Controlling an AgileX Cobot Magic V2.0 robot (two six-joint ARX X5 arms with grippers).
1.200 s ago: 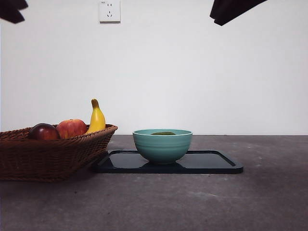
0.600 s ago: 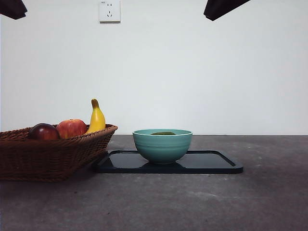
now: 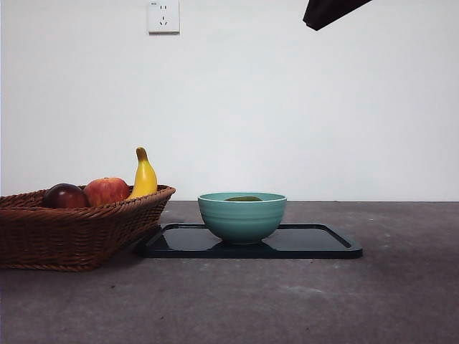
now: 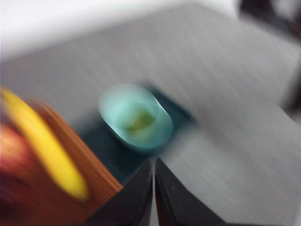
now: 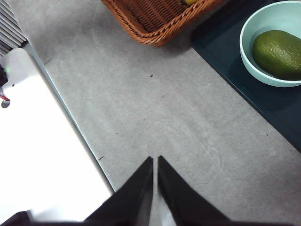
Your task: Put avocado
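Note:
The dull olive-green avocado [image 5: 278,54] lies inside the teal bowl [image 3: 242,215], which stands on a black tray [image 3: 323,247]. In the front view only the avocado's top [image 3: 244,198] shows above the rim. In the blurred left wrist view it is a green patch [image 4: 140,121] in the bowl [image 4: 117,108]. My left gripper [image 4: 154,161] is shut and empty, high above the bowl and basket. My right gripper [image 5: 155,158] is shut and empty, over bare table well away from the bowl [image 5: 249,61]. A black arm tip [image 3: 330,10] shows at the front view's top right.
A wicker basket [image 3: 72,233] stands left of the tray and holds a dark red-purple fruit [image 3: 64,196], a red apple [image 3: 106,190] and a banana [image 3: 144,175]. The basket's corner [image 5: 155,19] and the tray [image 5: 244,99] show in the right wrist view. A white unit [image 5: 42,155] borders the table.
The black arm tip at the front view's top left has risen out of view. The tip at the top right has drawn slightly up and left. The bowl, avocado and basket have not moved.

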